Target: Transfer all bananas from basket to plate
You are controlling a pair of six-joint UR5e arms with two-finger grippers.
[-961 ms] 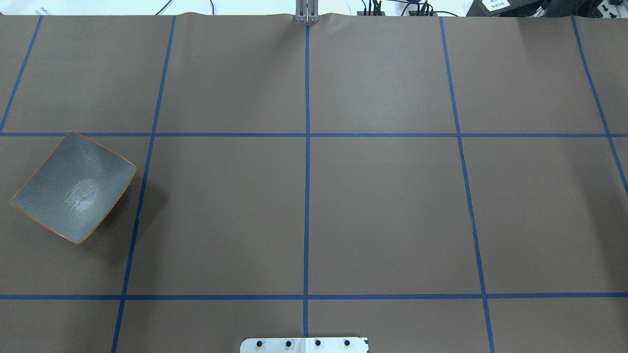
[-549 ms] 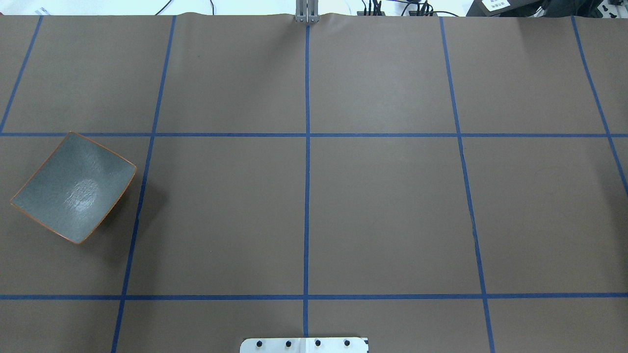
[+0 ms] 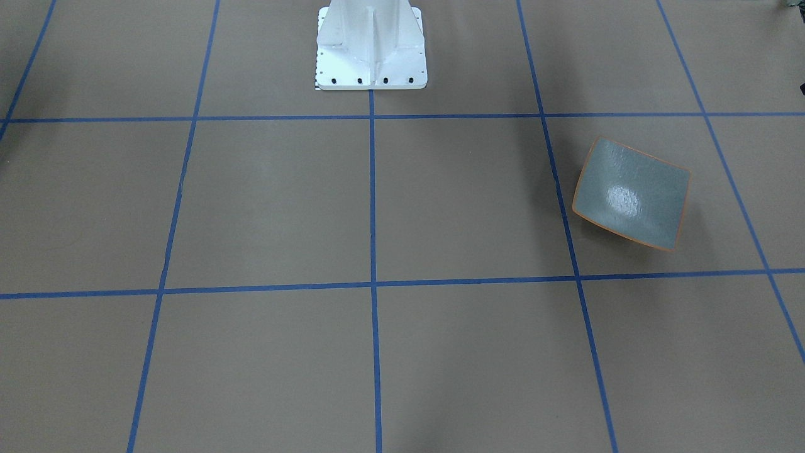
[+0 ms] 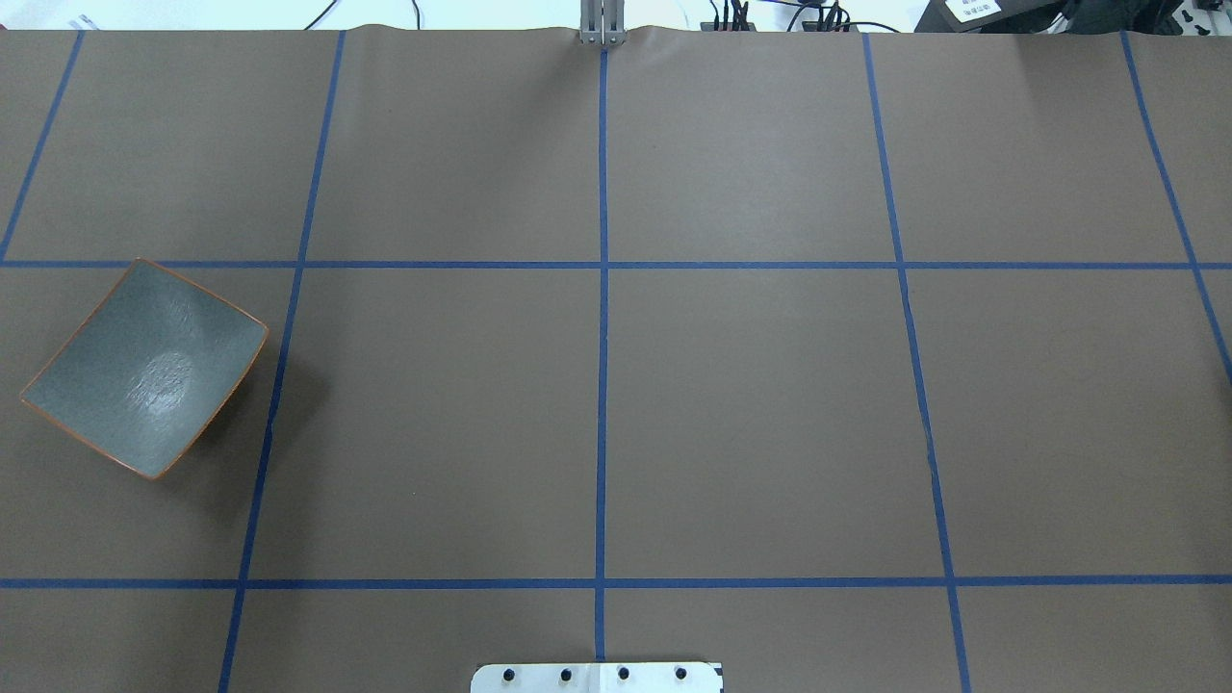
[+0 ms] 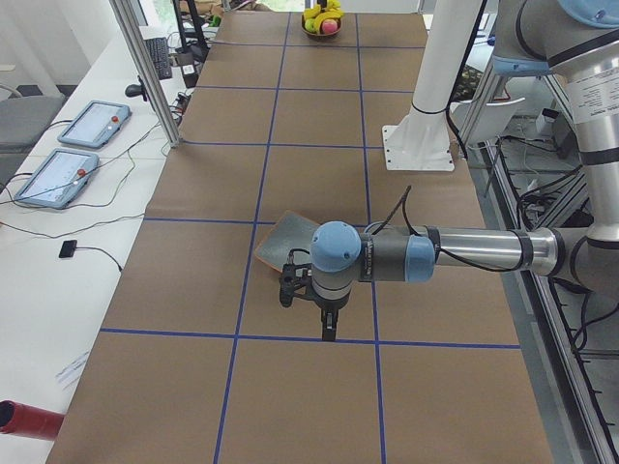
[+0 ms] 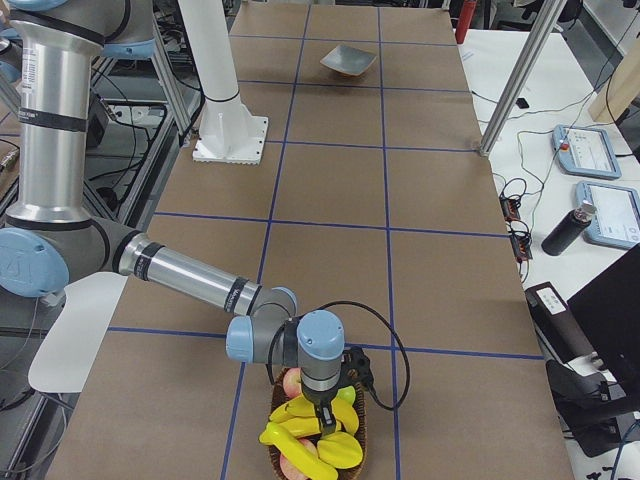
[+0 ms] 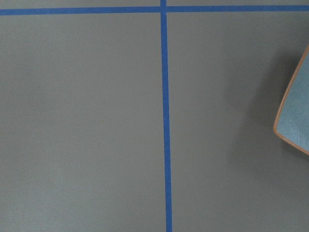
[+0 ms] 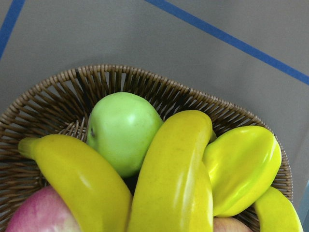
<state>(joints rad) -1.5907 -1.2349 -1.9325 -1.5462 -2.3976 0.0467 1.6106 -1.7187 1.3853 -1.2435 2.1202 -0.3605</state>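
"When you start at your left, what is there?"

"My left end effector [image 5: 329, 333] hangs above the brown desk [image 4: 751, 414], just beside the plate [image 4: 144, 369]. That plate, square and grey with a thin orange rim, sits askew to the blue tape grid [image 4: 602, 385] in the desk's left part. My left wrist camera looks straight down on one tape line [image 7: 165, 121], and a corner of the plate shows at its edge. Whether this end effector is spread or pressed together I cannot tell; only the side camera catches it."

"And in the middle?"

"My white pedestal base [image 3: 371, 44] stands at my edge of the desk, on the centre line of the grid."

"And on your right?"

"A wicker basket [image 8: 145, 79] rests at the desk's far right end, well apart from the plate. The bananas [image 8: 174, 179] lie in it, bright yellow and glossy, piled over a green apple [image 8: 123, 128] and a pinkish apple [image 8: 41, 215]. My right end effector [image 6: 326, 425] points down into the basket, its dark tip right at the bananas. If it touches one, I cannot say, and I cannot tell if it is spread or pinching, since only the side view shows it. My right wrist camera sits close above the fruit, with the basket's woven rim curving behind."
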